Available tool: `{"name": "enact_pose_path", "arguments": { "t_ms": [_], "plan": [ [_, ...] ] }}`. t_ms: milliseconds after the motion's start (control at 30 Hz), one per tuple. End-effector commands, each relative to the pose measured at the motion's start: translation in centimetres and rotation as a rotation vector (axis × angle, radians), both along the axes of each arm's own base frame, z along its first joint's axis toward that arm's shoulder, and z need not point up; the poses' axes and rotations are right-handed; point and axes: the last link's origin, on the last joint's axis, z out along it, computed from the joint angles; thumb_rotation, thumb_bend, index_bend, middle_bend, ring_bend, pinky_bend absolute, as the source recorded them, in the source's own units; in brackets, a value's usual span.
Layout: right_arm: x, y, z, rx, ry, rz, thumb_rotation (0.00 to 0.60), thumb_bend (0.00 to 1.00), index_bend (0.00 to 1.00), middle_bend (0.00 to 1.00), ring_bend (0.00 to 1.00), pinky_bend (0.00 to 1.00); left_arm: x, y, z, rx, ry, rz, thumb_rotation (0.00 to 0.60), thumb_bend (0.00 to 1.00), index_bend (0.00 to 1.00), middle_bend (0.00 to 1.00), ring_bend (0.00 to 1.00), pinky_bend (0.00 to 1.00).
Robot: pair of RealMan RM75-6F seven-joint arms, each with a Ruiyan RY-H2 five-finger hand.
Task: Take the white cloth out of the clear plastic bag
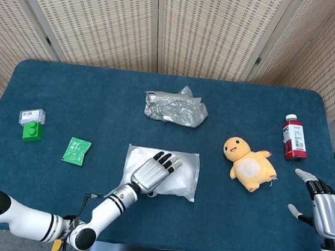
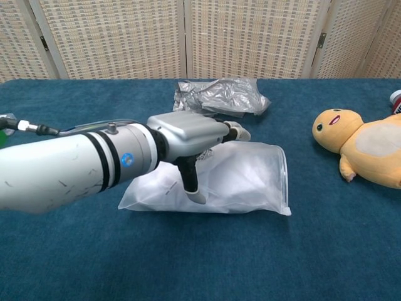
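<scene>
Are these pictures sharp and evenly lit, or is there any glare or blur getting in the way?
Head view: even, soft light, everything sharp, faint shine on the silver bag. Chest view: the left hand and its arm loom large, hiding part of the clear plastic bag, which shows mild sheen; no real blur.

Left hand [image 2: 191, 135] moves down, fingers extended, just above the clear plastic bag [image 2: 250, 179].

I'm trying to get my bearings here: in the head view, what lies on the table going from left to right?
Green block with clear box → green packet → clear plastic bag under the left hand → yellow plush toy → red bottle → right hand.
</scene>
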Motion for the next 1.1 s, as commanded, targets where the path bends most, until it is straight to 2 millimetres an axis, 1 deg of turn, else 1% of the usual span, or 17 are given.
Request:
{"name": "enact_pose_path", "arguments": {
  "t_ms": [33,233,333,467,633,867,1100],
  "plan": [
    [0.0,0.0,-0.1,0.003,0.001,0.000,0.600,0.00,0.20,0.27,0.28,0.44,-0.4,0.2,-0.1,0.020,0.024,-0.008,0.600,0.00,0.00,0.00,0.00,0.07],
    [0.1,-0.1,-0.2,0.004,0.000,0.001,0.600,0.00,0.20,0.27,0.28,0.44,-1.1,0.7,0.1,0.049,0.036,0.007,0.600,0.00,0.00,0.00,0.00,0.07],
    [0.1,-0.1,-0.3,0.007,-0.001,0.001,0.600,0.00,0.20,0.27,0.28,0.44,-2.0,1.7,0.8,0.100,0.053,0.020,0.600,0.00,0.00,0.00,0.00,0.07],
    [0.2,-0.1,-0.4,0.011,-0.001,0.002,0.600,0.00,0.20,0.28,0.28,0.44,-2.7,2.2,1.2,0.129,0.065,0.025,0.600,0.00,0.00,0.00,0.00,0.07],
    [0.2,-0.2,-0.5,0.014,0.000,-0.001,0.600,0.00,0.20,0.28,0.28,0.44,-3.1,2.5,1.4,0.132,0.064,0.045,0.600,0.00,0.00,0.00,0.00,0.07],
    [0.2,-0.3,-0.9,0.026,-0.001,-0.001,0.600,0.00,0.20,0.28,0.28,0.44,-2.6,2.3,1.7,0.118,0.090,0.008,0.600,0.00,0.00,0.00,0.00,0.07],
    [0.4,-0.5,-1.1,0.038,0.001,0.002,0.600,0.00,0.20,0.29,0.28,0.44,-0.8,3.2,2.1,0.099,0.168,-0.027,0.600,0.00,0.00,0.00,0.00,0.08]
  ]
}}
